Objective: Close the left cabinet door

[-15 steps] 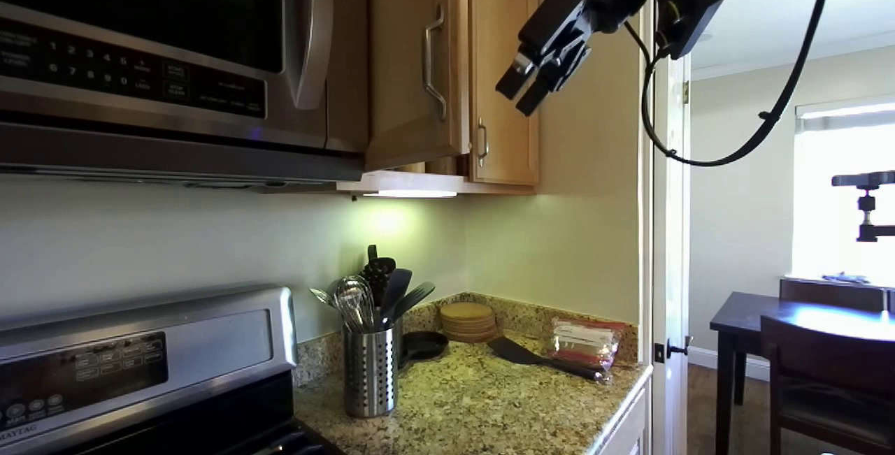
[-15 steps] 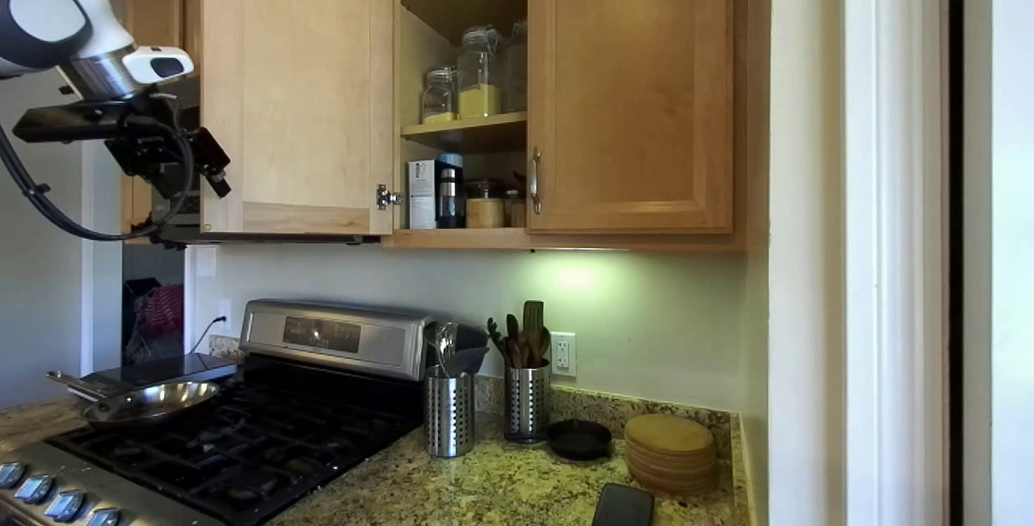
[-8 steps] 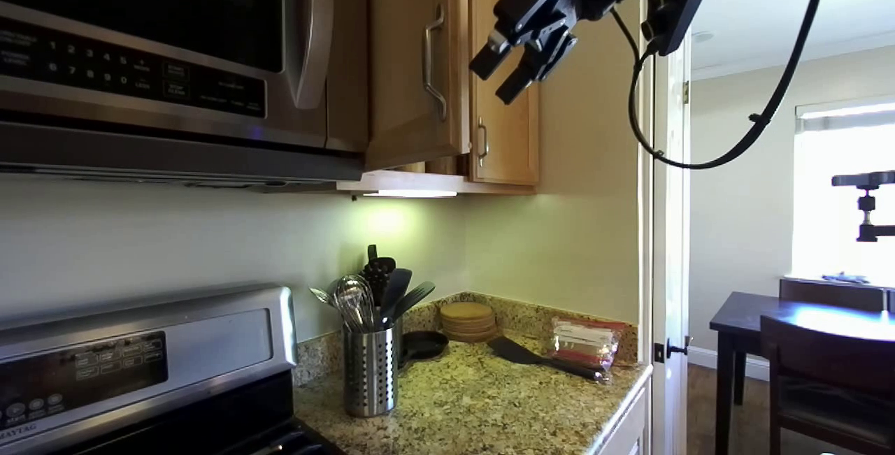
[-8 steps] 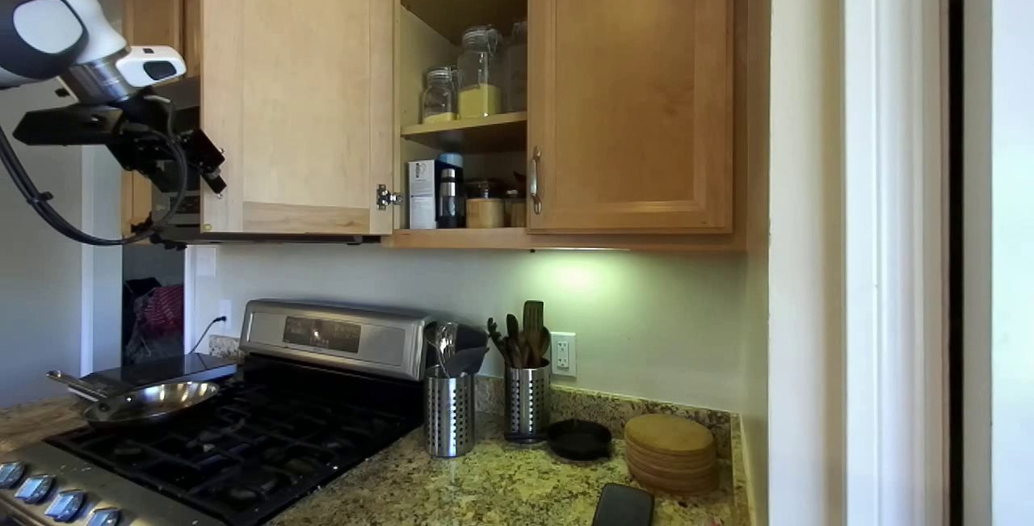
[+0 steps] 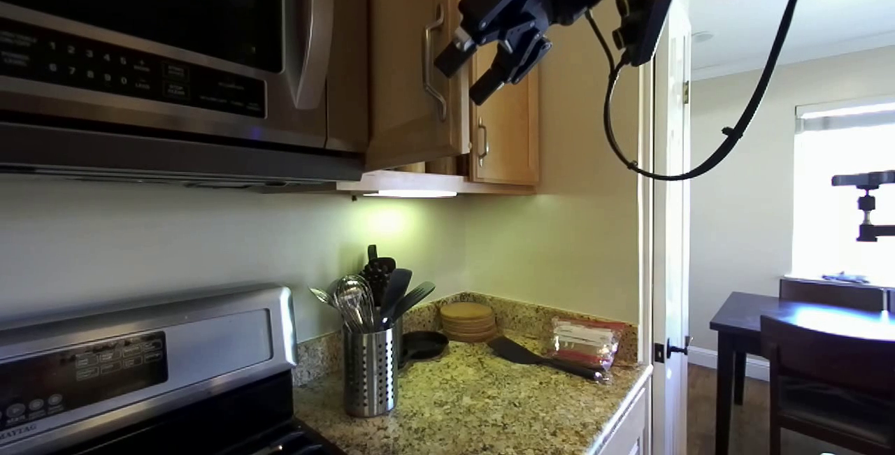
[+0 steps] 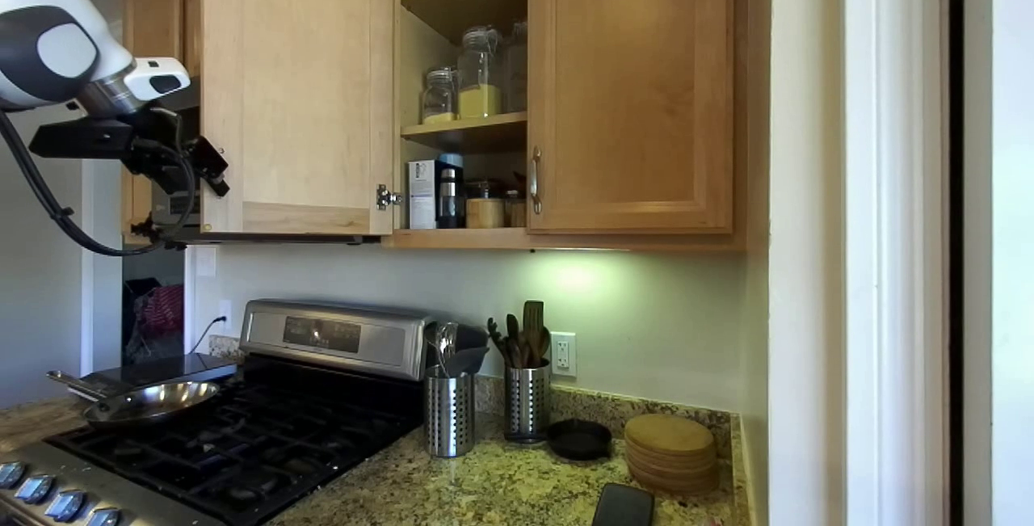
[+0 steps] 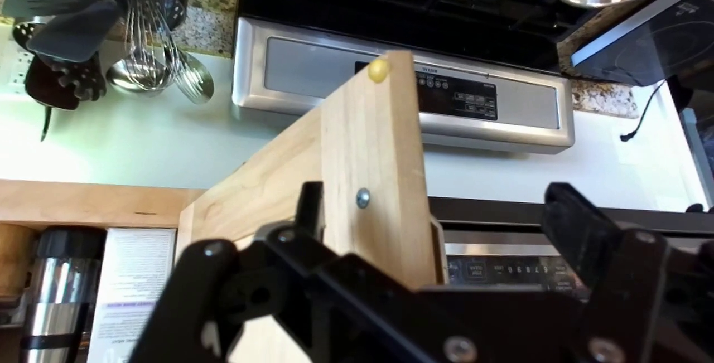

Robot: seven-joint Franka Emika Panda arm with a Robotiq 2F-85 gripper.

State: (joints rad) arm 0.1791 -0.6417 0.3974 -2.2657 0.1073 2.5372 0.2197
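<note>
The tall, flat, honey-coloured wooden left cabinet door (image 6: pixel 303 90) stood open, high above the edge of the speckled granite countertop (image 5: pixel 482 399) beside the black-and-steel gas stove (image 6: pixel 242 437). The black two-fingered end effector (image 5: pixel 463 81) was spread wide and gripped nothing; in the wrist view the door's free edge showed in the gap. Pushing the outer face close to that edge seemed best, with any finger on the inner side drawn clear before the wood met the cabinet frame (image 6: pixel 460 239). The door's top was cut off in both exterior views, and whether a fingertip touched the door or its slim silver bar handle (image 5: pixel 427 56) could not be told.
</note>
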